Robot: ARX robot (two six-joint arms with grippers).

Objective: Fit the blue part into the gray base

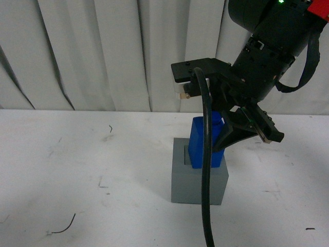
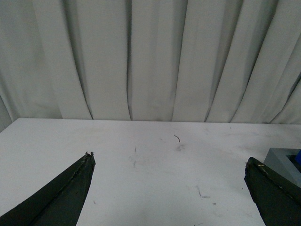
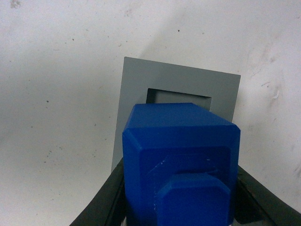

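The gray base [image 1: 199,182] stands on the white table, a cube with a square recess in its top. The blue part [image 1: 203,141] is tilted, its lower end at the recess of the base. My right gripper [image 1: 222,135] is shut on the blue part from the upper right. In the right wrist view the blue part [image 3: 181,160] fills the space between the dark fingers [image 3: 101,202], with the gray base [image 3: 176,87] and its recess behind it. My left gripper [image 2: 169,162] is open over bare table, and a corner of the gray base [image 2: 284,162] shows beside one finger.
White curtains [image 1: 103,51] hang behind the table. A black cable [image 1: 207,170] droops from the right arm across the front of the base. Small dark scraps [image 1: 64,226] lie on the white table [image 1: 77,170] at the front left.
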